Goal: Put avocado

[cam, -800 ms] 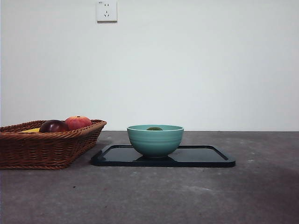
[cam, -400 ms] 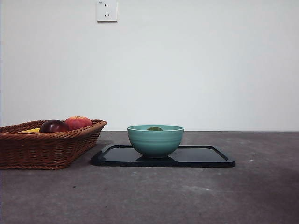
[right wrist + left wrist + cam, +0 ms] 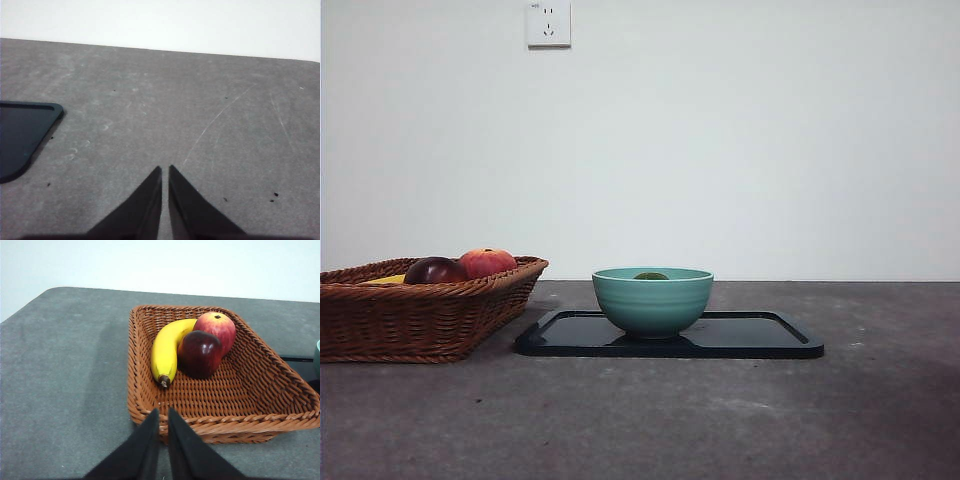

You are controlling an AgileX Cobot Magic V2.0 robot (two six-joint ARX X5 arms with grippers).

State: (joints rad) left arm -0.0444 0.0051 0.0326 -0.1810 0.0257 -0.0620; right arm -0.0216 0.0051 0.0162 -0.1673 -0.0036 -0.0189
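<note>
Grey tabletop before a white wall: avocado [image 3: 651,275] already sits in the teal bowl [image 3: 652,303] on the black tray [image 3: 760,338].

Both arms wait, left gripper [image 3: 162,421] before the wicker basket [image 3: 250,410] of banana [image 3: 166,348], apple [image 3: 218,327] and maroon fruit [image 3: 201,353], right gripper [image 3: 165,175] over bare table; each pair of jaws nearly closed, empty. Only its top peeks over the rim. Likely light, firm, matte-skinned; best held across its middle.

wicker basket [image 3: 420,320] — fruit inside, teal bowl [image 3: 652,303], black tray [image 3: 760,338]
</note>
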